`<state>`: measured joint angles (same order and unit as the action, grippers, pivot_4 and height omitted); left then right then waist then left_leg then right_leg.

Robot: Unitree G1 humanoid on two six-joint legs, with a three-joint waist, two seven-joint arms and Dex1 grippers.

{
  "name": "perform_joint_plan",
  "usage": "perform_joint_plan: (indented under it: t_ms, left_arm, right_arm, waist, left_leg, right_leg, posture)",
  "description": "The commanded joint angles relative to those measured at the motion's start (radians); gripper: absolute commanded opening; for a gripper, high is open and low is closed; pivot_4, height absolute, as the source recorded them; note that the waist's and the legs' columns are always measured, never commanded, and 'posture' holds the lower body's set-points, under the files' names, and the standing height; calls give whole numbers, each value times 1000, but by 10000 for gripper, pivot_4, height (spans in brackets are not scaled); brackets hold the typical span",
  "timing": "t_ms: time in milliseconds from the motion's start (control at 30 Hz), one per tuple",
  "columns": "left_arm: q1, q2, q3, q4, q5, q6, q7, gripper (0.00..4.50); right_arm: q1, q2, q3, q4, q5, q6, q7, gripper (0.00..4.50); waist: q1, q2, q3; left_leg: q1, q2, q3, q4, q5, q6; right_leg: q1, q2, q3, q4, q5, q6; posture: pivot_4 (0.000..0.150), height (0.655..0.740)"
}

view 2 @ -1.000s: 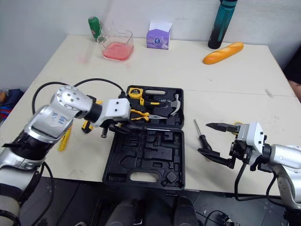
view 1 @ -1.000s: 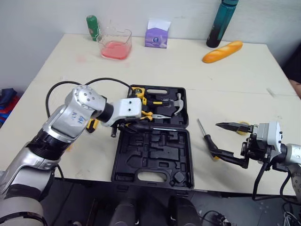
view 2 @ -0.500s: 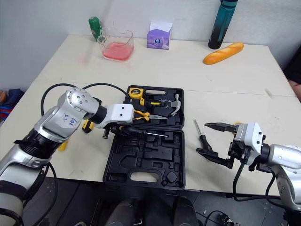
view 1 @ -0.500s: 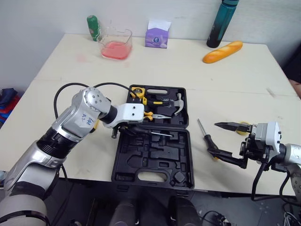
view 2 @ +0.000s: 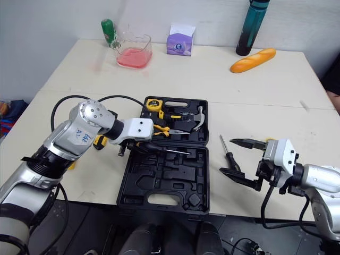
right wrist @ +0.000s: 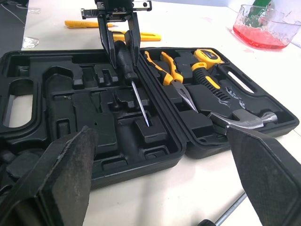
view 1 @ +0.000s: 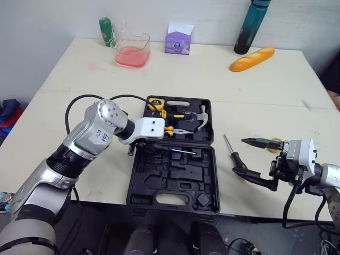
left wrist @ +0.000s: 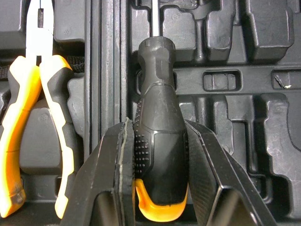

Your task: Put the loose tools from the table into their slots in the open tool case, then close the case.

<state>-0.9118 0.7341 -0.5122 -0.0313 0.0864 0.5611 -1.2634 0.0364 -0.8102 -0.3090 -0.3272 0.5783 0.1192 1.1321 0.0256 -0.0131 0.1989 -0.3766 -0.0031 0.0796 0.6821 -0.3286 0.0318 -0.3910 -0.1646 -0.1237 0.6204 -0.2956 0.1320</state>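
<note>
Left claw (view 1: pixel 144 146): clamped on black screwdriver (right wrist: pixel 136 92) handle, over the case (view 1: pixel 159 180) hinge.
Beside claw: pliers (left wrist: pixel 28 117), seated.
Right claw (view 1: pixel 239 155): spread, empty; second screwdriver (view 1: pixel 228 144) on table just off its tips.
Risk: shaft looked askew of the slots; released so, it could sit proud and block the lid.

L wrist view: I see held screwdriver (left wrist: pixel 160 155) w/ shaft tip cropped at pic edge, handle flanks masked by left gripper (left wrist: pixel 157 122). Toward table (view 1: pixel 265 90) front-right corner, loose screwdriver (view 1: pixel 228 144) handle end sits behind right gripper (view 1: pixel 239 155).
</note>
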Motion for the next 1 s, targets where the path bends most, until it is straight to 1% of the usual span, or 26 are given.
perform_joint_plan:
  t_ms: [33, 133, 300, 400, 467, 533, 633, 733, 867, 900, 933, 967, 1000]
  left_arm:
    - [1, 4, 15, -32, 10, -12, -7, 23079]
    - [-2, -7, 41, -59, -8, -27, 2, 36031]
    - [-3, 7, 86, -145, -63, 59, -22, 36031]
    - [14, -4, 127, -161, -95, 78, -4, 36031]
    - [34, -35, 185, -151, -143, 69, 24, 36031]
    - [58, -53, 237, -135, -189, 7, 29, 36031]
    - [114, -84, 345, -108, -290, -89, 25, 36031]
    - [154, -135, 422, -81, -357, -103, 71, 27872]
    - [215, -170, 431, -46, -361, -126, 126, 9925]
    - [218, -172, 431, -43, -363, -124, 130, 6734]
    - [233, -178, 428, -36, -366, -135, 132, 1663]
    - [243, -182, 427, -32, -368, -145, 133, 590]
    - [250, -185, 425, -29, -370, -151, 134, 590]
  right_arm:
    - [3, 4, -6, -37, 16, 3, -4, 45000]
    - [3, 3, -5, -40, 19, 5, -3, 45000]
    - [-6, -1, -5, -48, 25, 20, -2, 45000]
    - [-9, 0, -3, -45, 23, 22, 1, 45000]
    - [-10, 3, 0, -40, 19, 20, 3, 45000]
    - [-9, 5, 1, -34, 16, 17, 5, 45000]
    - [-3, 11, -4, -22, 10, 6, 5, 45000]
    - [-4, 23, -7, -11, 4, -6, -2, 45000]
    - [-12, 29, -2, -4, -5, -14, -2, 45000]
    - [-14, 30, -3, -2, -5, -15, -1, 45000]
    - [-12, 30, -5, 0, -7, -18, -1, 45000]
    - [-11, 30, -6, 1, -7, -19, 0, 45000]
    - [-10, 30, -7, 1, -8, -21, 0, 45000]
  waist:
    - [0, 0, 0]
    - [0, 0, 0]
    - [0, 0, 0]
    - [-1, 0, 0]
    - [-2, 0, 0]
    - [-1, 0, 0]
    - [-2, 0, 0]
    - [-1, 0, 0]
    - [-1, 0, 0]
    - [-1, 0, 0]
    - [-1, 0, 0]
    - [-1, 0, 0]
    - [-1, 0, 0]
  left_leg:
    - [0, 0, 0, 0, 0, 0]
    - [0, 0, 0, 0, 0, 0]
    - [0, 0, 0, 0, 0, 0]
    - [0, 0, 0, 0, 0, 0]
    - [0, 0, 0, 0, 0, 0]
    - [0, 0, -1, 0, 0, 0]
    - [0, 0, -1, 1, 0, 0]
    - [0, 0, -2, 1, 0, 0]
    - [1, 0, -2, 1, 0, 0]
    - [1, 0, -2, 1, 0, 0]
    - [0, 0, -2, 1, 0, 0]
    - [0, 0, -2, 1, 0, 0]
    - [0, 0, -2, 1, 0, 0]
  right_leg:
    - [0, 0, 0, 0, 0, 0]
    - [0, 0, 0, 0, 0, 0]
    - [0, 0, 0, 0, 0, 0]
    - [0, 0, 0, 0, 0, 0]
    - [0, 0, 0, 0, 0, 0]
    - [0, 0, 0, 0, 0, 0]
    - [0, 0, -1, 0, 0, 0]
    - [1, 0, -1, 0, 0, 0]
    - [2, -1, -1, 0, 0, 0]
    - [2, -1, -1, 0, 0, 0]
    - [2, 0, -2, 0, 0, 0]
    - [2, 0, -2, 0, 0, 0]
    - [2, 0, -2, 0, 0, 0]
  posture:
    - [1500, 7400]
    - [1500, 7400]
    - [1500, 7400]
    - [1500, 7400]
    - [1500, 7400]
    - [1500, 7400]
    - [1500, 7400]
    - [1500, 7400]
    - [1500, 7400]
    - [1500, 7400]
    - [1500, 7400]
    - [1500, 7400]
    - [1500, 7400]
